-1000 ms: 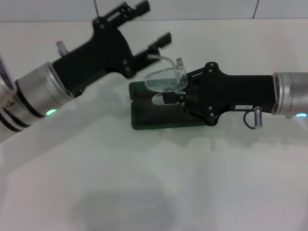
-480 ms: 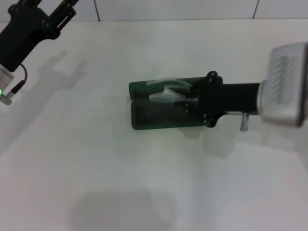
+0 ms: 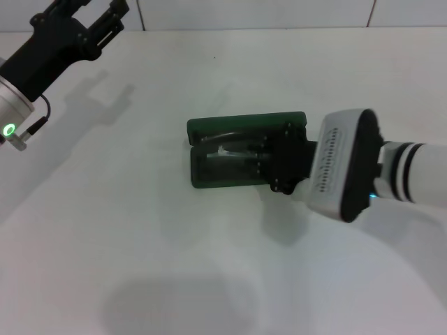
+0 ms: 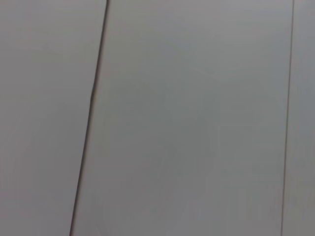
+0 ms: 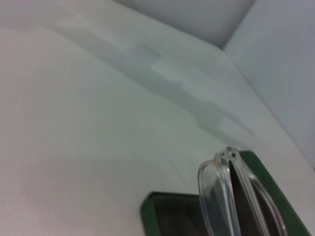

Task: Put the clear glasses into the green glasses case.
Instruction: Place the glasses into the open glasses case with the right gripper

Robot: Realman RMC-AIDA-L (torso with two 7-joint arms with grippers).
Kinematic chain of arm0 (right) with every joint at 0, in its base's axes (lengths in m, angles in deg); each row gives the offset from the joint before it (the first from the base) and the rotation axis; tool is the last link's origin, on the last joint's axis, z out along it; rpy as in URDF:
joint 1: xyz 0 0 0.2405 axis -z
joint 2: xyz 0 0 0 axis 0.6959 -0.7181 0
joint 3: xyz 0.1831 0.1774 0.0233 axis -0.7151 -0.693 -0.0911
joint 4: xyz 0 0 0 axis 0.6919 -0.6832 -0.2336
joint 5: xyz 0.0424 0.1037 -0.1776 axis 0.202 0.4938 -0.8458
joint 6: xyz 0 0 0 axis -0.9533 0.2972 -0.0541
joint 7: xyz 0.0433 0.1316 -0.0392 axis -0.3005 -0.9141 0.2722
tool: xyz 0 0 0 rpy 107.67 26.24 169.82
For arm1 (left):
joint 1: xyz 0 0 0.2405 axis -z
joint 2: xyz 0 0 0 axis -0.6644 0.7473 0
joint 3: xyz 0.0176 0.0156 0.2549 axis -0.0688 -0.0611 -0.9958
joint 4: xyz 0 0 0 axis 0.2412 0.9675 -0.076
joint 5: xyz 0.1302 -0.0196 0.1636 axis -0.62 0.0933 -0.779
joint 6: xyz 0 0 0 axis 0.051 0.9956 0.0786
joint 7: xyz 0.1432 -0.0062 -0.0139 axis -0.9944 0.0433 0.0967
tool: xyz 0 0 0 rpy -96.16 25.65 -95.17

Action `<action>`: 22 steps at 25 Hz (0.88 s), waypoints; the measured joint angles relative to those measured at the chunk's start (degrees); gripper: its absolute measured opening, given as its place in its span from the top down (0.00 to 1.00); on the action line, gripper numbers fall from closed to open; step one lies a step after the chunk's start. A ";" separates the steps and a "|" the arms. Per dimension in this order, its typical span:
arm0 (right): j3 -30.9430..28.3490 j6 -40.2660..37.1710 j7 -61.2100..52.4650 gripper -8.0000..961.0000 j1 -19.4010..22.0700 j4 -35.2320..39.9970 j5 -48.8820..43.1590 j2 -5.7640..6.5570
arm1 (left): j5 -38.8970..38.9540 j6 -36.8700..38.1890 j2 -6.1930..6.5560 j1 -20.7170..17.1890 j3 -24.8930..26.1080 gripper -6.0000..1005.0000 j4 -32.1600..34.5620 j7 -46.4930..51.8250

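Observation:
The green glasses case (image 3: pixel 209 128) lies open in the middle of the white table, lid toward the back. The clear glasses (image 3: pixel 229 149) sit low inside it, over the dark lining. My right gripper (image 3: pixel 260 159) reaches into the case from the right and is shut on the glasses. In the right wrist view the clear glasses (image 5: pixel 221 196) stand close up above the case's green rim (image 5: pixel 268 182). My left gripper (image 3: pixel 98 12) hangs open and empty at the far back left, well away from the case. The left wrist view shows only pale wall panels.
The white table (image 3: pixel 140 265) spreads wide around the case. A tiled wall (image 3: pixel 279 10) runs along the back edge. The right arm's pale wrist housing (image 3: pixel 342 164) hangs over the table just right of the case.
My right gripper has lowered the glasses from above the case down into it and pushed left. The left arm drew back from the case to the far back left corner.

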 joint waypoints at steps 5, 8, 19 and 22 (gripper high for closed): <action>5.80 7.97 -1.24 0.87 -0.32 -0.10 0.73 -0.02 | -0.94 -0.75 0.12 0.63 0.00 0.31 0.21 0.16; 6.44 8.14 -2.04 0.87 -0.32 0.15 0.78 -0.02 | -1.32 -1.24 -0.01 0.97 0.00 0.31 0.12 0.22; 7.04 7.57 -2.66 0.81 0.89 1.40 -0.29 0.38 | -1.96 -1.28 0.04 0.93 0.00 0.31 0.00 0.88; 6.56 6.35 -2.66 0.77 1.68 2.87 -1.70 0.49 | -2.00 -1.29 0.25 0.42 0.00 0.30 -0.06 1.38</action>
